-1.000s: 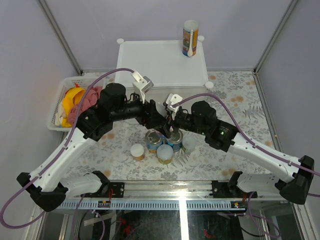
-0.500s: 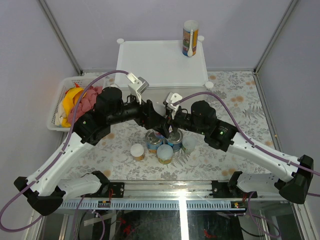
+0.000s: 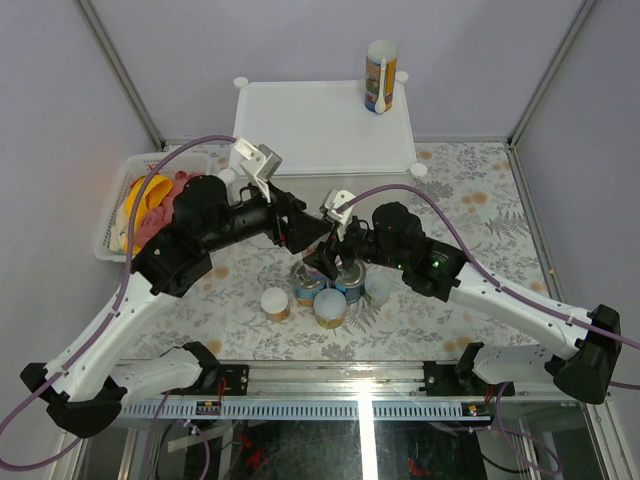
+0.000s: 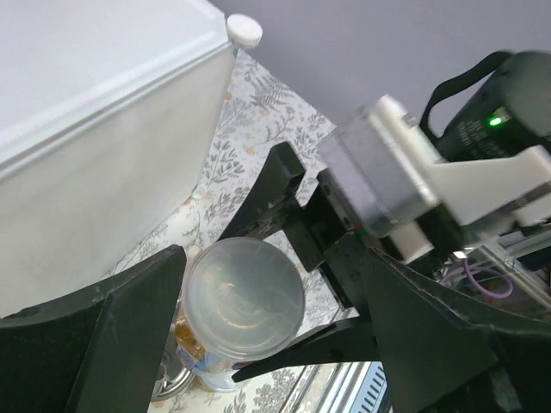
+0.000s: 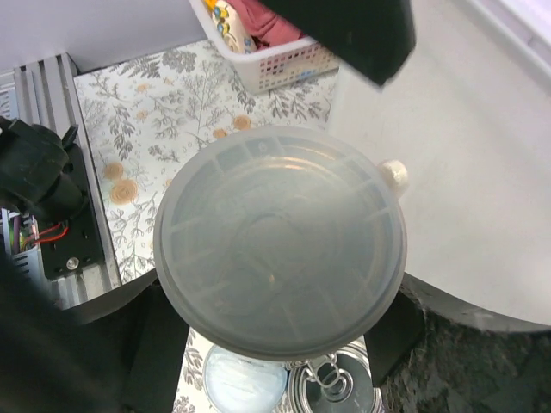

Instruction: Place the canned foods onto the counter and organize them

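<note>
1. Lilac walls point(image 3: 300, 40) enclose a floral tabletop point(image 3: 470, 210); the white counter point(image 3: 310, 125), upper centre, carries one tall canister point(image 3: 380, 75).
2. Other cans point(image 3: 330, 300) cluster lower centre.
3. Right fingers point(image 5: 146, 344) pinch a pale-lidded canister point(image 5: 280, 249); left fingers point(image 4: 129, 318) are spread around it.

White flat-topped counter point(image 3: 320, 130), tall canister point(image 3: 380, 76) upright at its far right corner, other cans point(image 3: 331, 308) clustered on table point(image 3: 480, 230), pale-lidded canister point(image 5: 280, 249) upright among them.
</note>
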Controlling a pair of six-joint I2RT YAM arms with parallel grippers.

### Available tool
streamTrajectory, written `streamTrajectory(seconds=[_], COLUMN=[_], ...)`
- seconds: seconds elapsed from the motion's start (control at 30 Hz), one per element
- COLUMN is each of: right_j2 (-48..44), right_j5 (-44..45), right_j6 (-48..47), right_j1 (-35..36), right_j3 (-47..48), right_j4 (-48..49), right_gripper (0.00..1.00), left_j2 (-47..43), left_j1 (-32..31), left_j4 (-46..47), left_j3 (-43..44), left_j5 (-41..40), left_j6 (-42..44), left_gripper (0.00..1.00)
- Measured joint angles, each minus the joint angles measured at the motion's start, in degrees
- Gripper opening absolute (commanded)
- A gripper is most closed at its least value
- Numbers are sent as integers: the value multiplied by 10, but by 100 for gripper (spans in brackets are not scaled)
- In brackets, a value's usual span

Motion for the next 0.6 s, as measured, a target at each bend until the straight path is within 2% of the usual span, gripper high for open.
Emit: streamTrajectory(seconds=[0.3, 0.6], right_j2=[2, 2], right_j5=[2, 13], right_j6=[1, 0], right_j1=[-2, -4], right_j3=[-2, 5], right_j4=[-13, -30], right_gripper=[0, 0], left_j2=[-23, -68], left_j1=[-2, -2], left_j4=[24, 36], left_j3=[0, -30], left_j5=[-41, -179], left_j6=[-1, -11], left_gripper=[83, 82])
